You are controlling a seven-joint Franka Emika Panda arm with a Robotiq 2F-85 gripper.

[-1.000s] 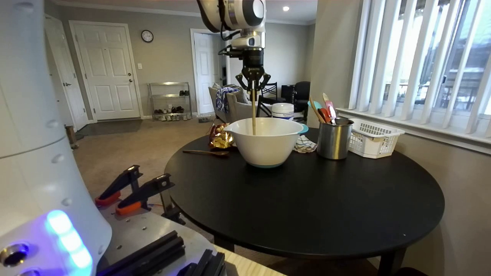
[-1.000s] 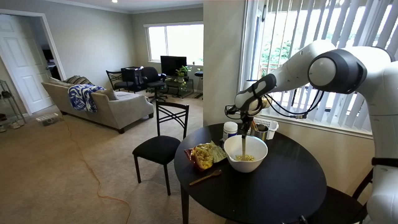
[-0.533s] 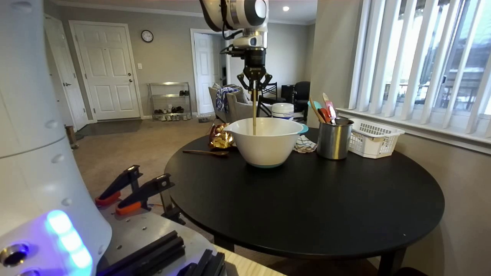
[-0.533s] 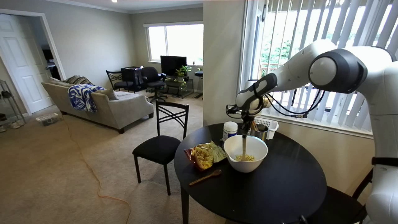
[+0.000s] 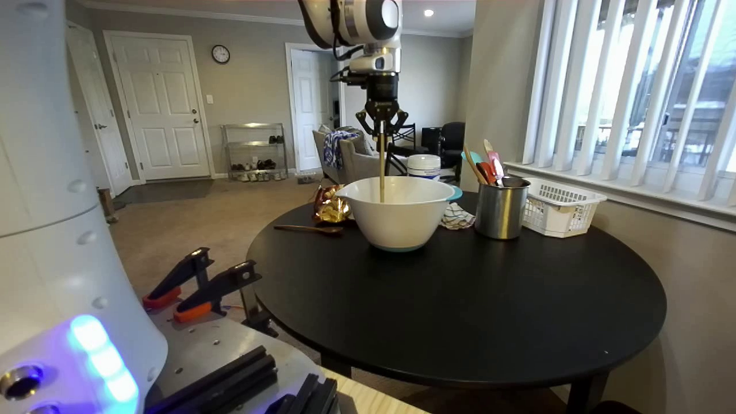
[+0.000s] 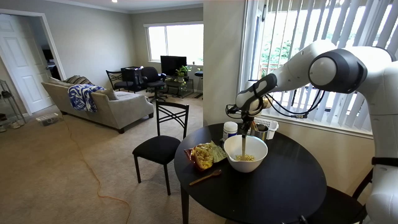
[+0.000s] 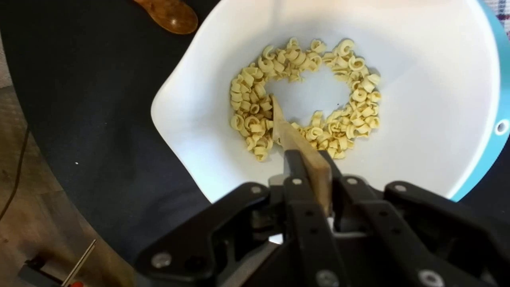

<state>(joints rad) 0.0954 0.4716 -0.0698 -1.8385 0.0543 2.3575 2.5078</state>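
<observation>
- Spatula (image 7: 297, 143): wooden, near upright in the bowl (image 7: 430, 99), lower end among pasta (image 7: 360, 115) on the bowl's spout side.
- Gripper (image 7: 312, 157): jaws pinch the spatula's top end, above the bowl's rim.
- Handling, judged: light, stiff, hard to break; bare wood likely not slippery. Long reach below the grip may let it pivot.
- Best hold: flat faces of the upper handle, clear of the bowl's rim.
- Pasta: rough ring on the bowl's floor; looks dry, perhaps brittle.
- Near the bowl, spout side: spoon (image 6: 205, 178), bag (image 5: 332, 208).
</observation>
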